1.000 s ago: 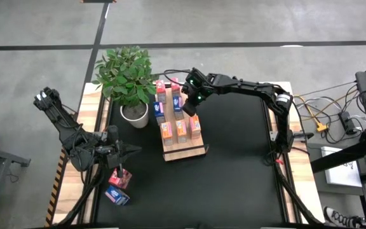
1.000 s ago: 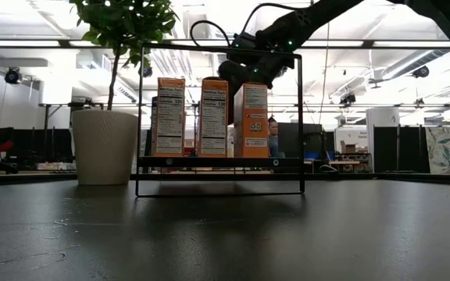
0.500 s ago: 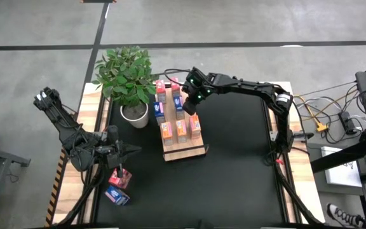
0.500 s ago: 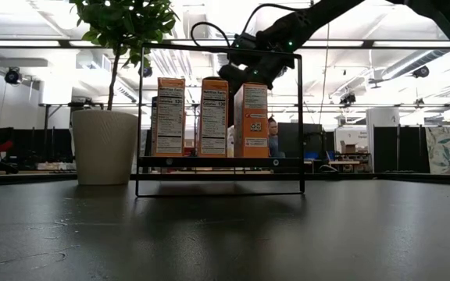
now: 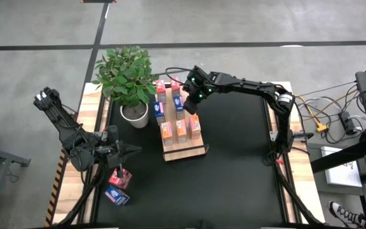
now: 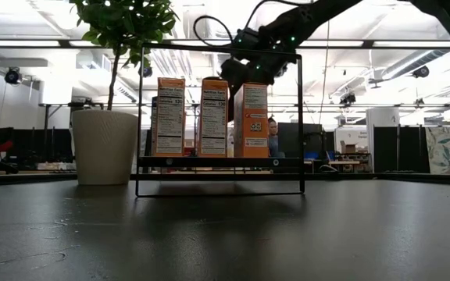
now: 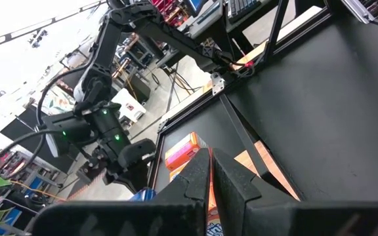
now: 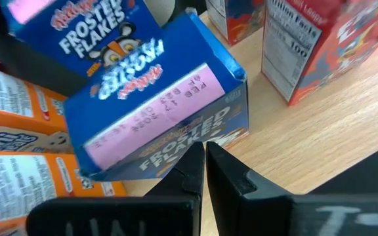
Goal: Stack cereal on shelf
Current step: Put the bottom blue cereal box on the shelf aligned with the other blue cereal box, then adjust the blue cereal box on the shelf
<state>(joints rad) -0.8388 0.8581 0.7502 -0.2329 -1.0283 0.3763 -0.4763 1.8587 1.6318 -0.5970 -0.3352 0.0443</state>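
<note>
The light-wood shelf [image 5: 184, 151] with its black wire frame [image 6: 217, 192] stands mid-table and carries several cereal boxes, orange ones at the front [image 5: 166, 130] [image 6: 250, 119], blue and red ones behind. My right gripper [image 5: 187, 108] [image 8: 205, 157] is shut over the shelf's far right part, right at a tilted blue cereal box [image 8: 159, 124] that rests on the wood between other boxes. My left gripper [image 5: 131, 151] [image 7: 210, 172] is shut and empty at the table's left. A red box [image 5: 121, 177] and a blue box [image 5: 116, 194] lie on the table near it. My right gripper's shut fingertips [image 8: 190, 164] stand right at the lower printed face [image 8: 176, 152] of the tilted blue box, coming slanting from above. I cannot tell whether they touch it. The box is not between the fingers.
A potted plant in a white pot [image 5: 134, 113] [image 6: 104, 145] stands just left of the shelf. The black tabletop [image 5: 234, 172] is bare to the right of and in front of the shelf. Cables and gear lie beyond the table's right edge.
My right gripper has risen a little above the shelf's boxes and drifted slightly toward the far edge. The boxes on the shelf and my left arm have stayed where they were.
</note>
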